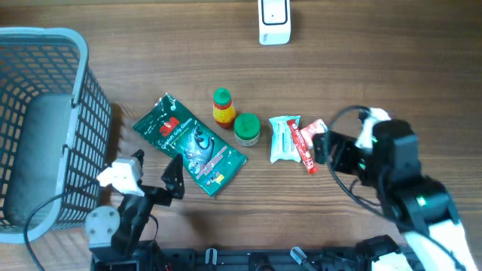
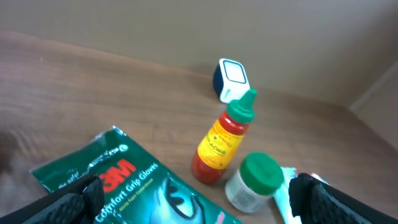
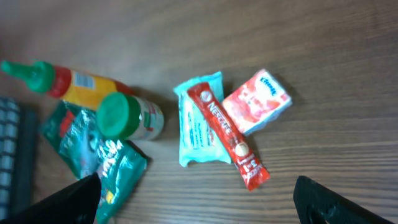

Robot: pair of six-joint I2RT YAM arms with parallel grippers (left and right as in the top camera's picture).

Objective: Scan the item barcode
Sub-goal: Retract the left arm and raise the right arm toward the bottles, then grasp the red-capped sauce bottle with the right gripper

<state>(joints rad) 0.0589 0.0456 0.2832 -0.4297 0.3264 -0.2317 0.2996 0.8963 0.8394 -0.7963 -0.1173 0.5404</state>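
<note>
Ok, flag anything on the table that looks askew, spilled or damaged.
Nothing looks spilled or damaged. One oddity: the Nescafe stick lies slantwise on top of the pale green packet, its edge against the red pack, so they overlap rather than lie apart.

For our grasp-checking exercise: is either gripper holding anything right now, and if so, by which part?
Nothing is held. The left gripper and the right gripper both stand open above the table, clamping no item.

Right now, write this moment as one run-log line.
left claw: open, empty | right claw: open, empty | scanner: untouched | gloves, bottle, jar: on table
</note>
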